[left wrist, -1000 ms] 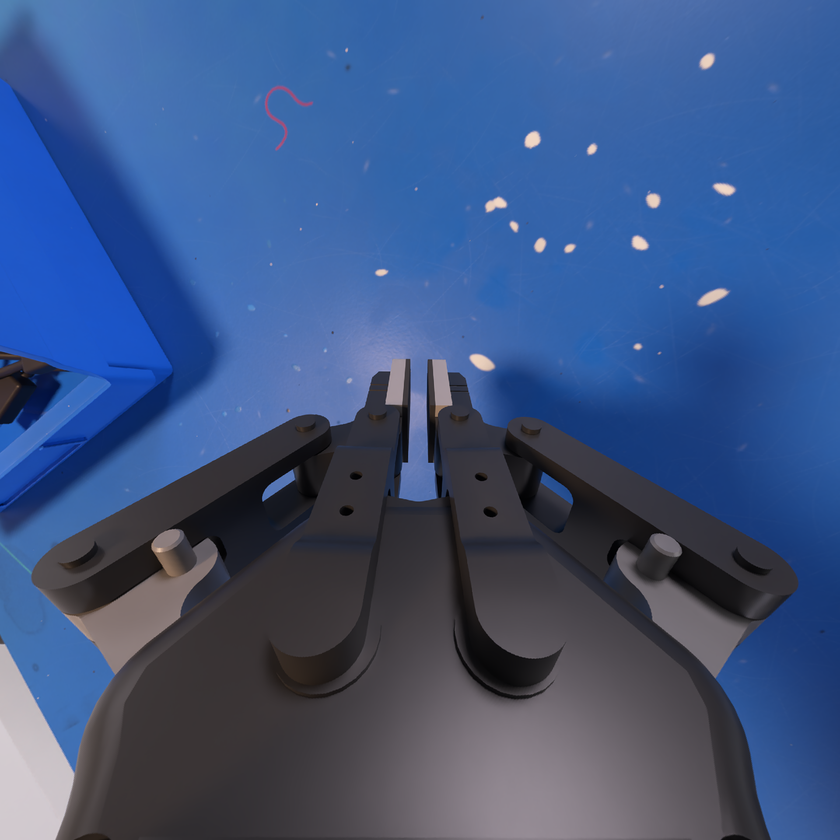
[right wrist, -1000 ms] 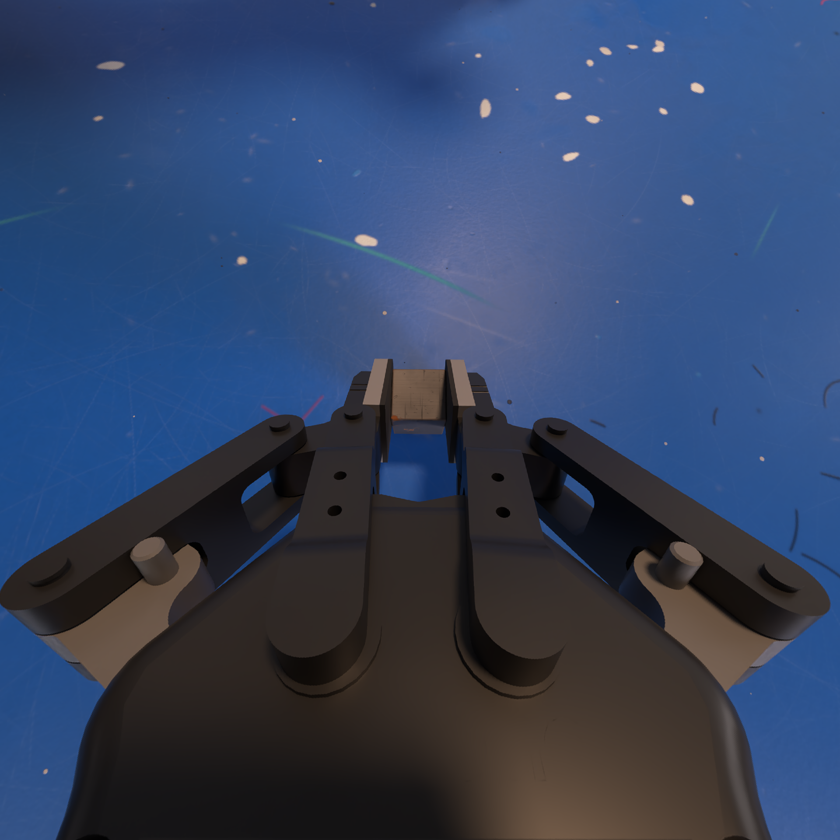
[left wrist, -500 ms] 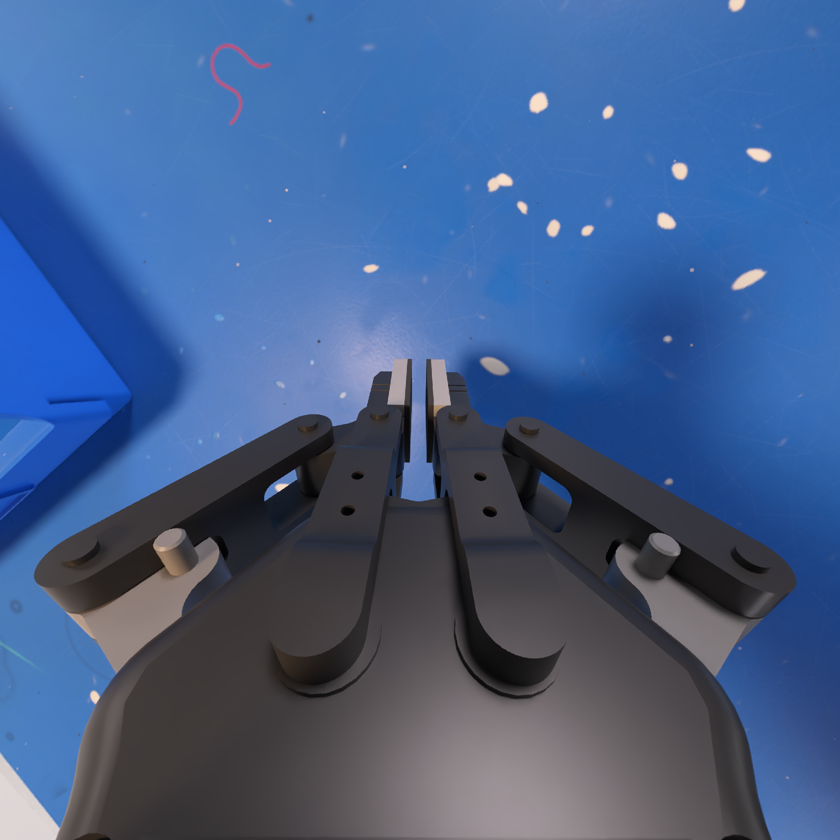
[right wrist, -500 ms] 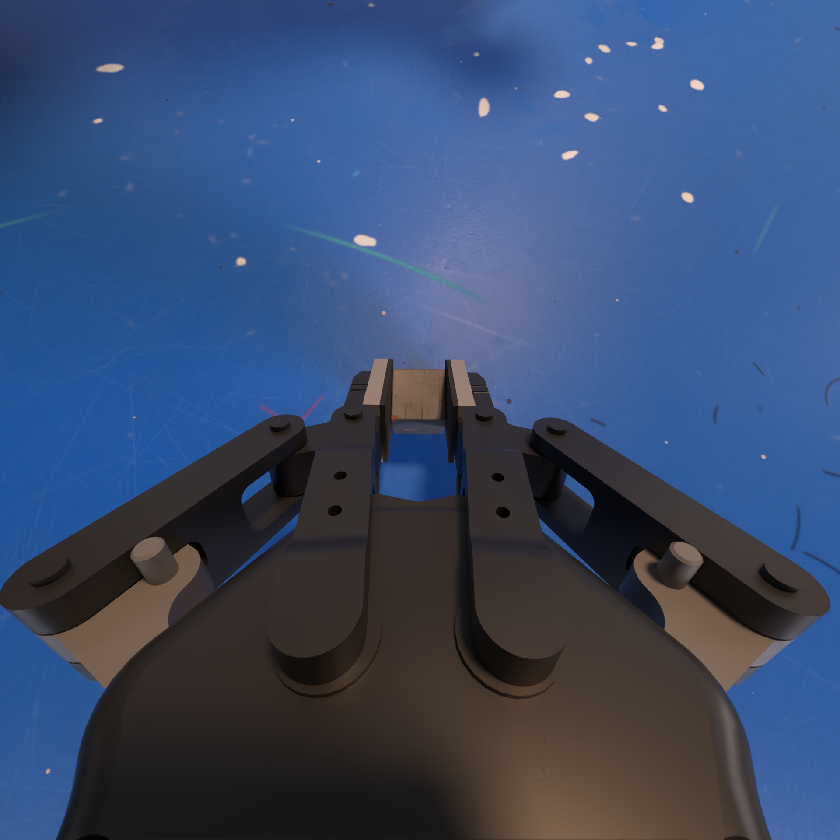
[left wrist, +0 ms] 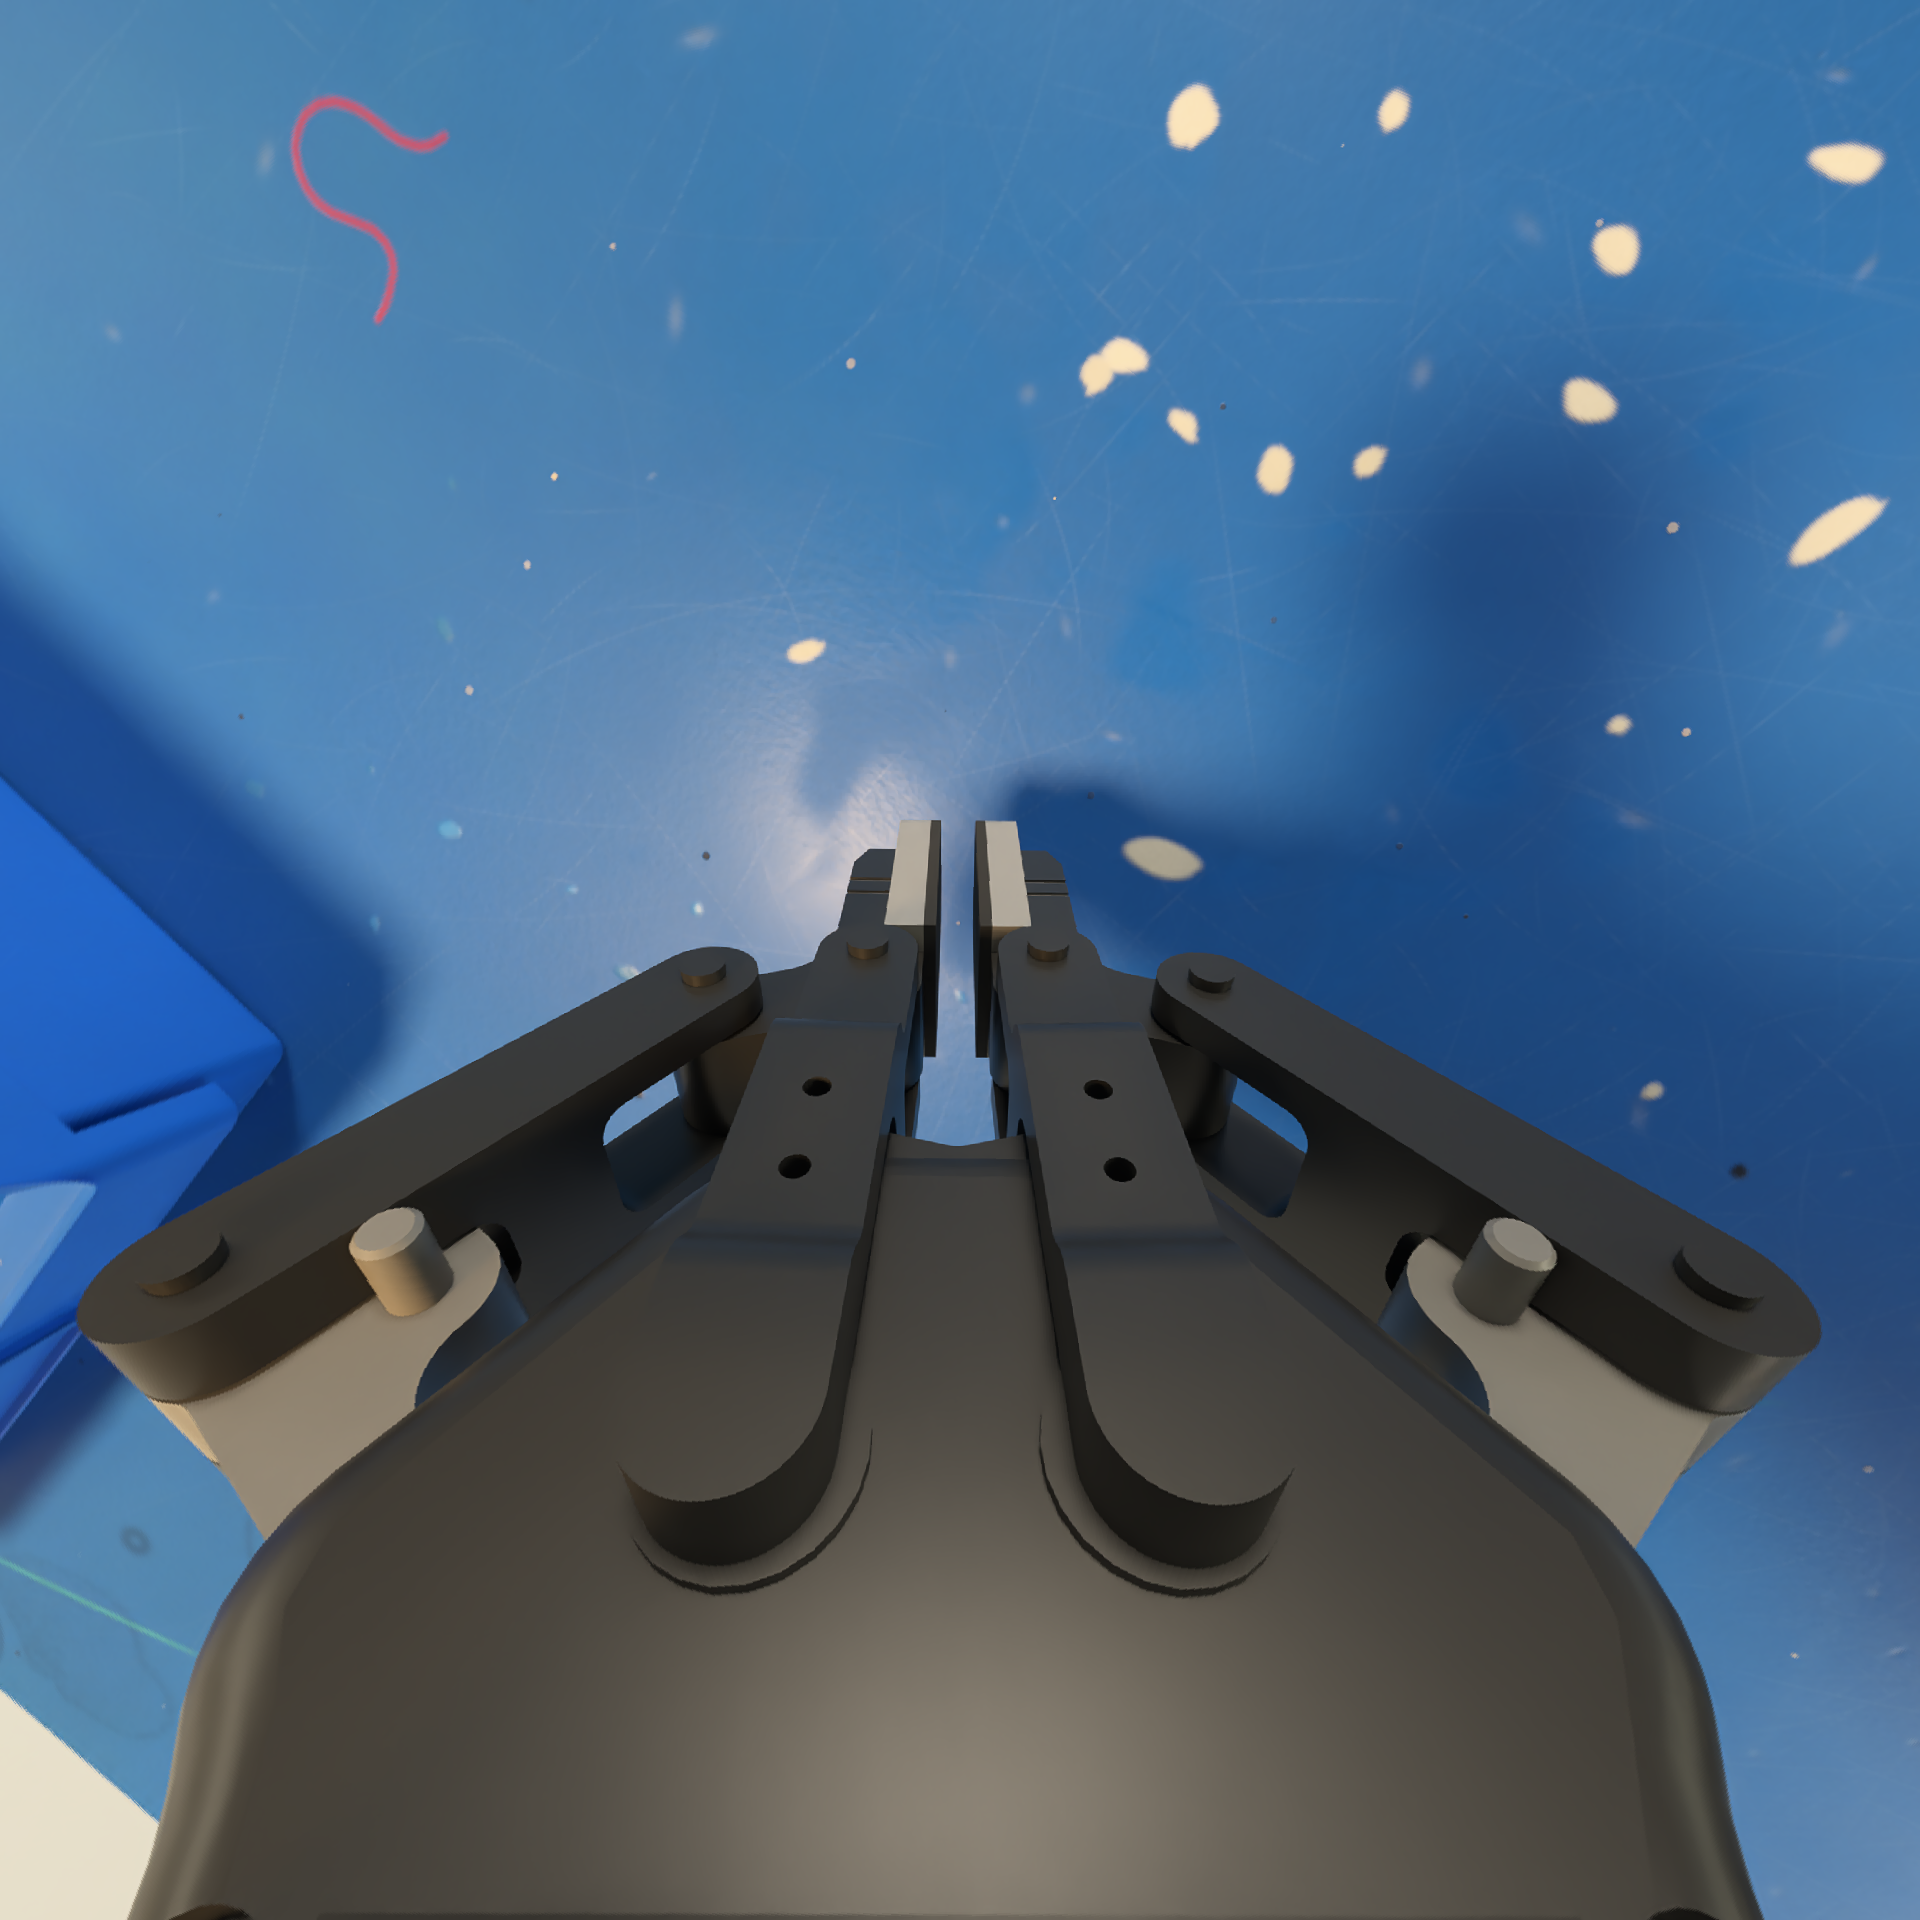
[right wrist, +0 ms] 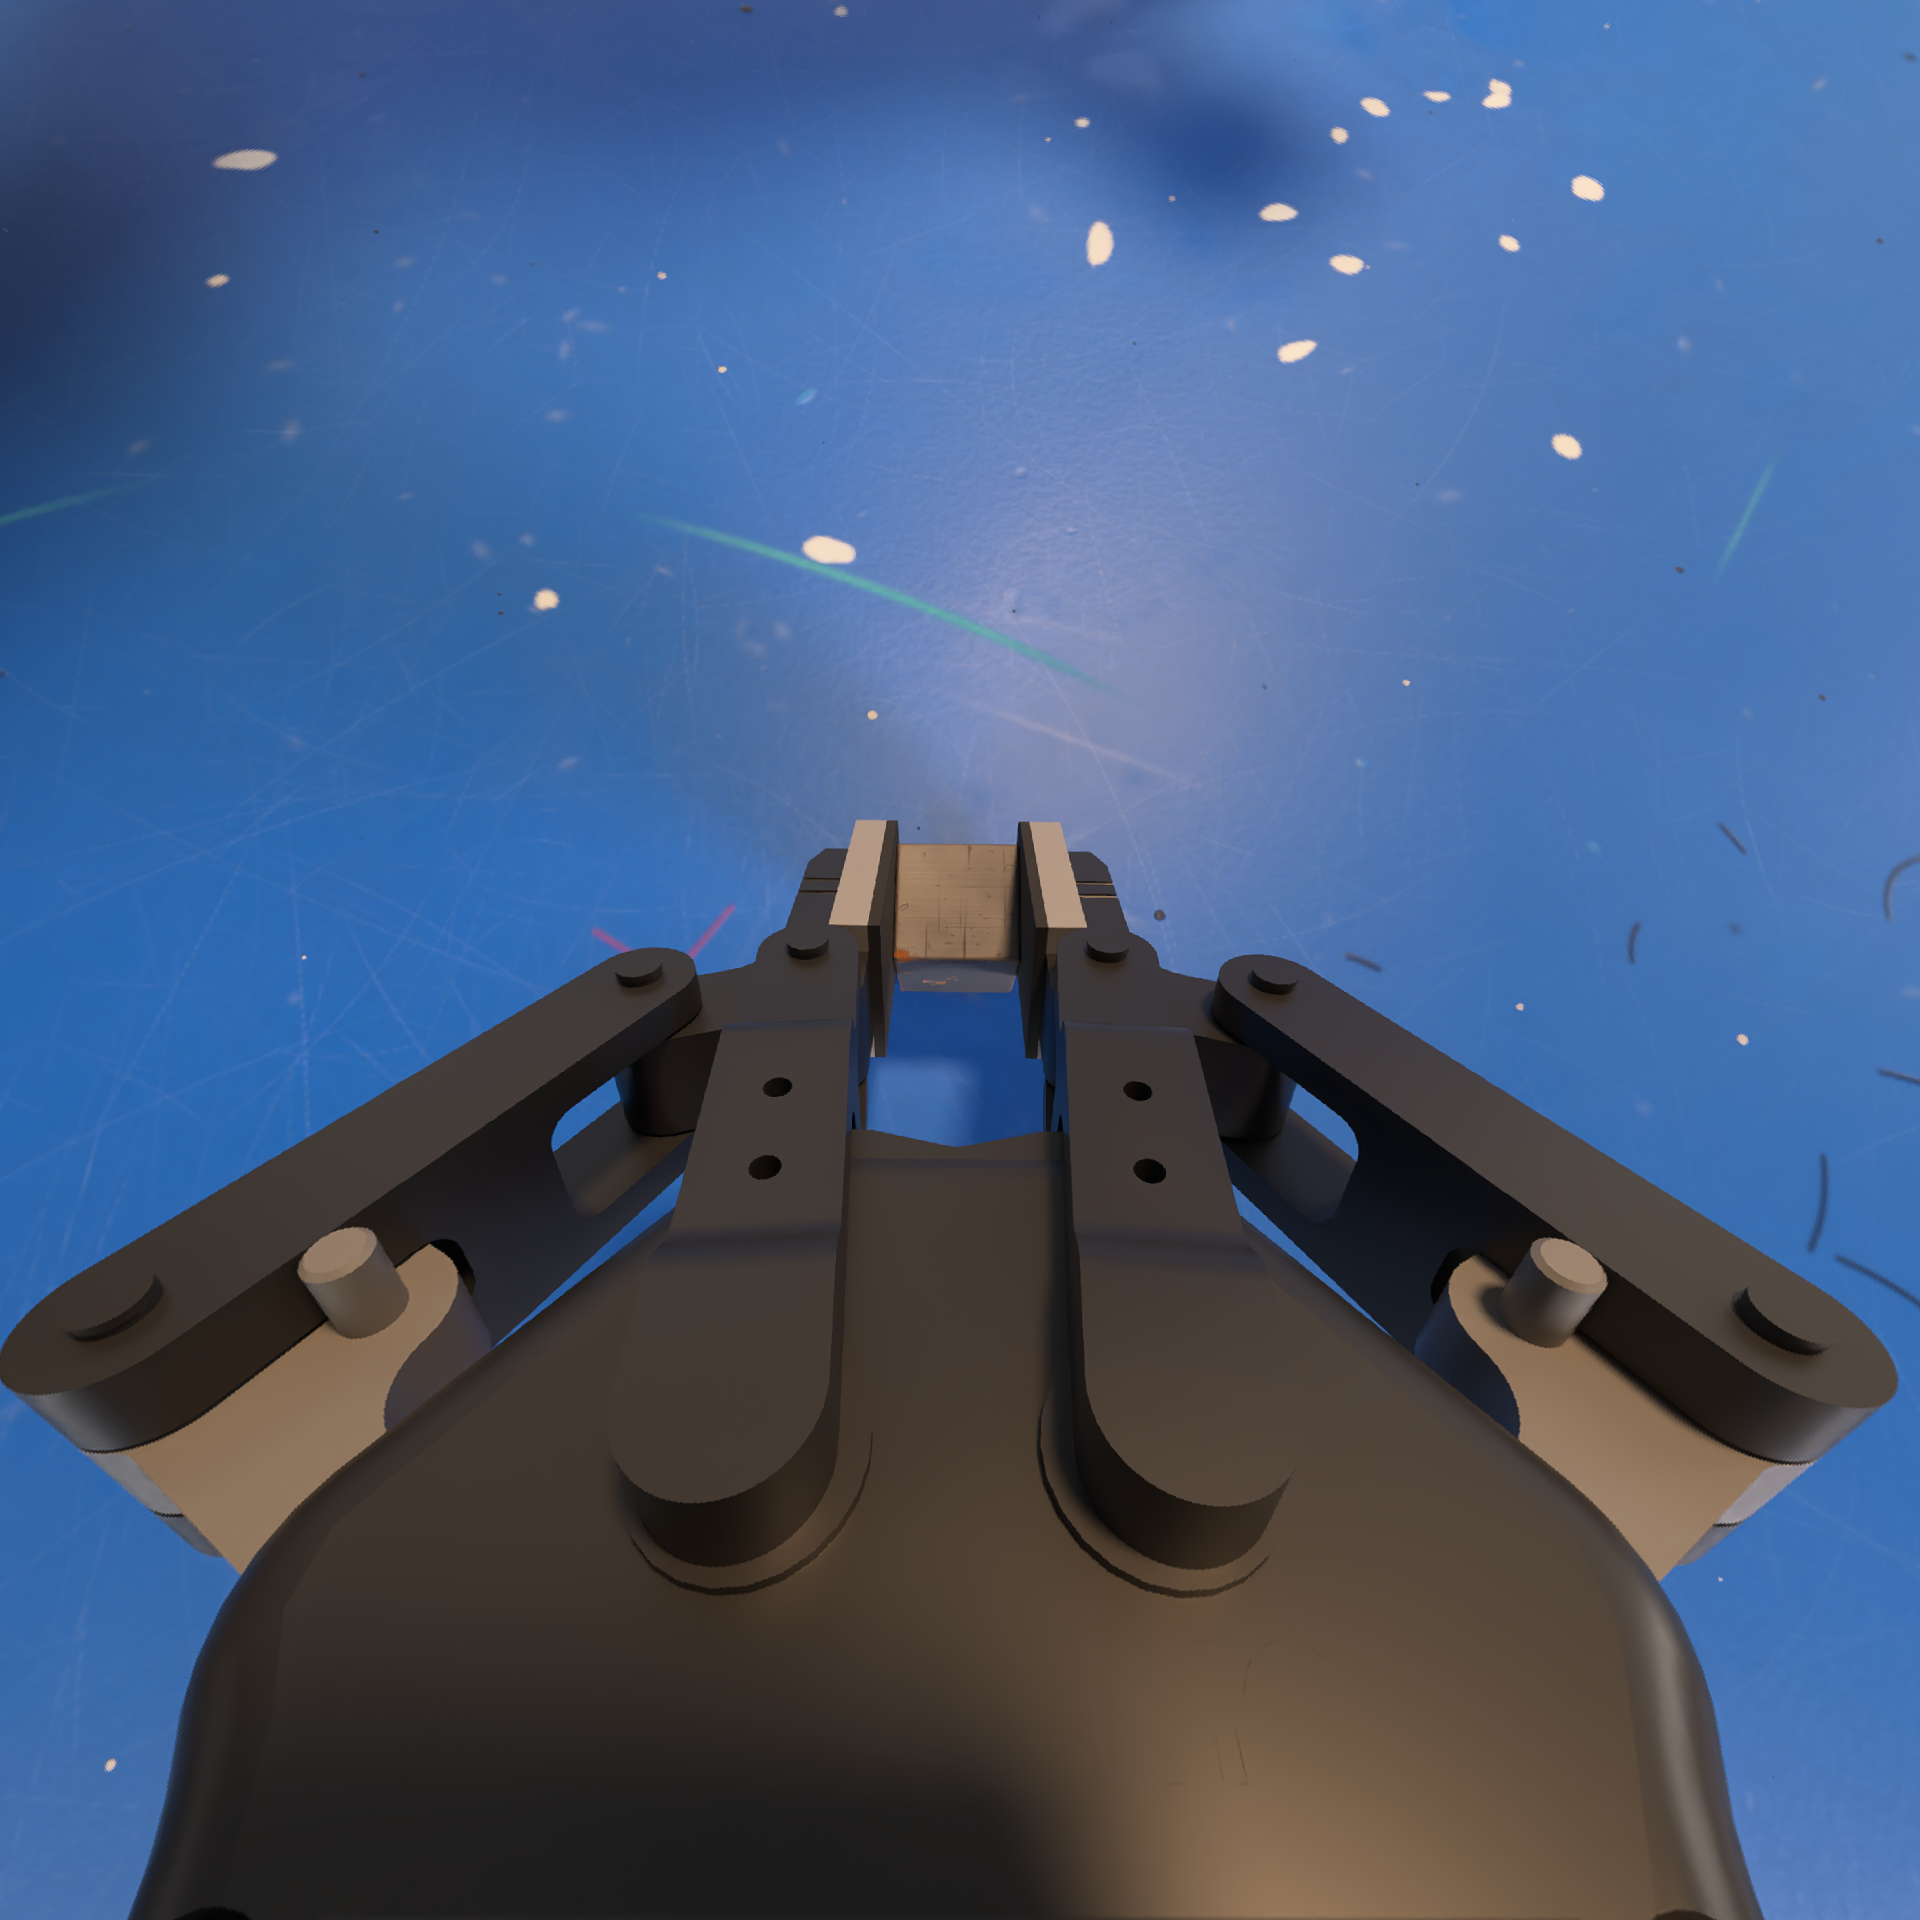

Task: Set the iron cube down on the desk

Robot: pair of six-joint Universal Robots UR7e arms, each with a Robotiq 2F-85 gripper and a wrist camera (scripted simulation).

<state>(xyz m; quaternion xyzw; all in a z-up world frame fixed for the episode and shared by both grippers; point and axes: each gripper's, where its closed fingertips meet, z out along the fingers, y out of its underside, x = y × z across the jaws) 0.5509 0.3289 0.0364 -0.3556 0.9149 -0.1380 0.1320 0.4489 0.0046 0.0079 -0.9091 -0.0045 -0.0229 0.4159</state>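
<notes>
Unmoved, iron cube (right wrist: 956, 900) sits clamped between right end effector (right wrist: 956, 883) fingertips.

Item count, both wrist views combined:

- Grippers: two, the left gripper (left wrist: 957, 873) and the right gripper (right wrist: 957, 878), each with two fingers.
- Iron cube (right wrist: 955, 900): one.
- Desk (right wrist: 623, 727): one blue surface, seen in both views.
- Blue bin (left wrist: 114, 1081): one, at the left edge of the left wrist view.
- Red squiggle mark (left wrist: 348, 197): one.
- Pale specks on the desk: numerous, not counted exactly.
</notes>
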